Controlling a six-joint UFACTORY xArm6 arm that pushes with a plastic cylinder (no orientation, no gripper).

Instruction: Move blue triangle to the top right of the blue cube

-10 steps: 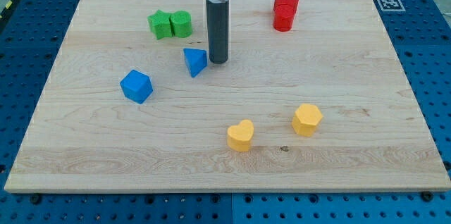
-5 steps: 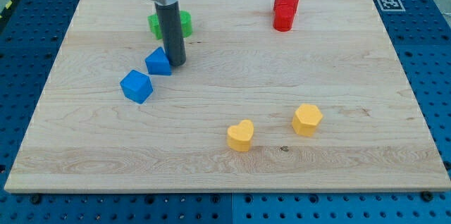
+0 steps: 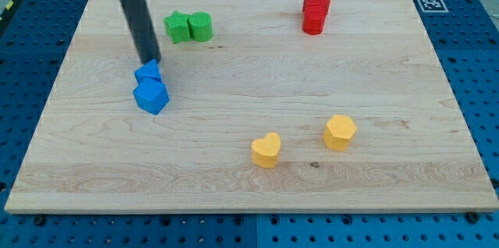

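Note:
The blue triangle (image 3: pixel 147 72) lies on the wooden board (image 3: pixel 249 162) at the view's left, touching the top edge of the blue cube (image 3: pixel 151 96), straight above it. My tip (image 3: pixel 148 62) stands at the triangle's top edge, against it. The dark rod rises from there toward the view's top left.
Two green blocks (image 3: pixel 188 26) sit side by side above and right of my tip. A red block (image 3: pixel 316 12) stands at the view's top right. A yellow heart (image 3: pixel 266 150) and a yellow block (image 3: pixel 340 132) lie at the lower middle right.
My tip has swept left across the board and pushed the blue triangle left and slightly down, from the board's middle until it touches the blue cube's top.

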